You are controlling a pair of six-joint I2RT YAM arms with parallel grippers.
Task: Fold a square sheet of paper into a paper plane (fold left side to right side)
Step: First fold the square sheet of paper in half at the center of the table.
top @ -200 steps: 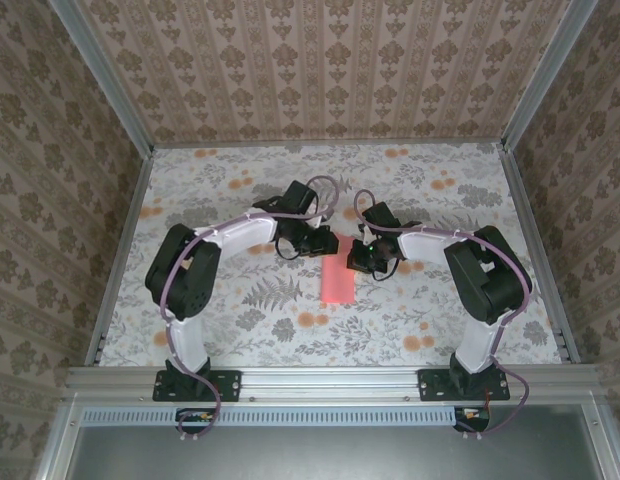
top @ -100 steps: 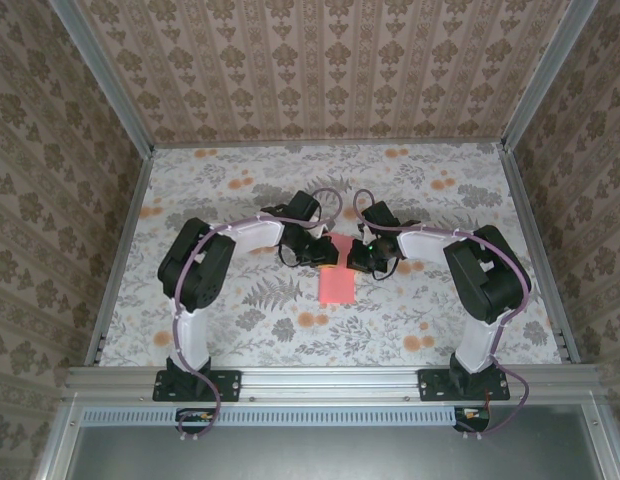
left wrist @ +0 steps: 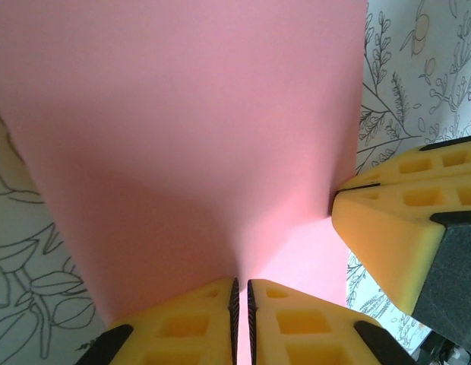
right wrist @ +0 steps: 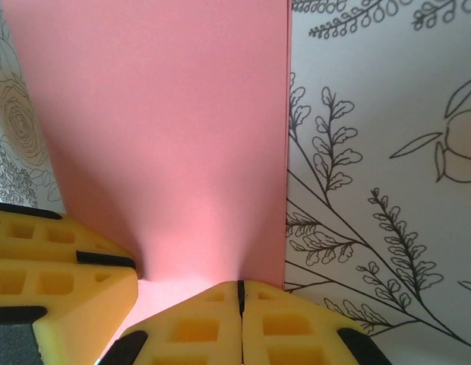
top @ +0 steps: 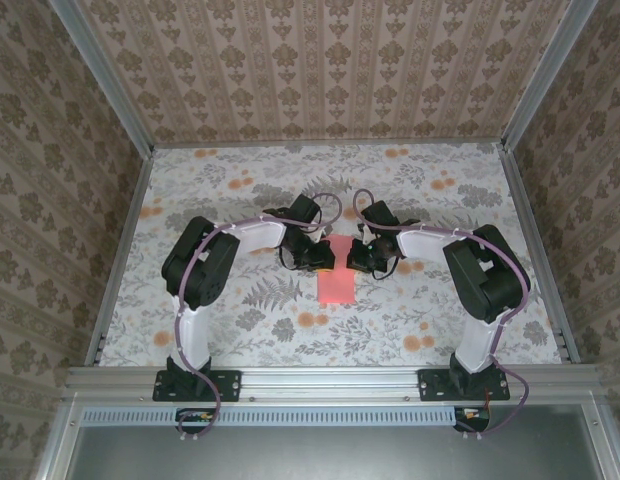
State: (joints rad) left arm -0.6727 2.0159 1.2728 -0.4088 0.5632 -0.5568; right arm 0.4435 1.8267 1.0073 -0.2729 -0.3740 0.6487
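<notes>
The square sheet of paper [top: 337, 286] lies mid-table as a narrow salmon-pink strip, doubled over with its straight long edge on the right [right wrist: 286, 137]. My left gripper [top: 325, 263] sits on its far left part, jaws drawn together to a small gap [left wrist: 241, 293], tips down on the pink surface [left wrist: 190, 114]. Close beside it, my right gripper [top: 356, 262] is shut, its tips [right wrist: 240, 293] resting on the paper [right wrist: 159, 114] next to the right edge. Each wrist view also catches a yellow finger of the other gripper [left wrist: 387, 228] [right wrist: 53, 281]. No paper plane shape shows.
The floral tablecloth [top: 240, 300] spreads around the sheet, with metal rails along the left [top: 120, 250], right [top: 535, 250] and near edges. Patterned walls close in the back and sides. Both arms arch inward and meet over the table's middle.
My left arm has swung nearer, bringing its gripper down onto the paper's far end beside the right gripper. Less of the strip shows. The right arm has stayed put.
</notes>
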